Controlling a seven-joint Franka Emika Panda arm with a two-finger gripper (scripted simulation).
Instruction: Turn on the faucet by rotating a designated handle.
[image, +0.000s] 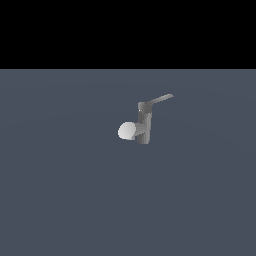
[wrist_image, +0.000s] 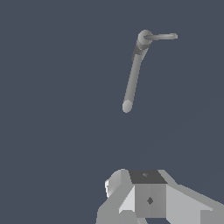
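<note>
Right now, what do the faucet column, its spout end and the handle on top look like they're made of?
The faucet column looks like brushed grey metal, given its vertical light and dark bands. The spout end is pale, smooth and matte, perhaps plastic or polished metal. The handle is a thin flat grey bar with a soft sheen, probably metal. This is a simulator's render, so all three are guesses.

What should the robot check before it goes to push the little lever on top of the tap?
1. Faucet standing upright on the floor: ok.
2. Handle in plain sight, sticking out from the column top toward the exterior view's right: ok.
3. Nothing touching or blocking the handle: ok.
4. Gripper near the handle: not ok; the exterior view shows no arm.
5. Fingers open or shut: cannot tell; the wrist view shows only part of the hand.
6. Spout apart from the handle: ok.
</note>
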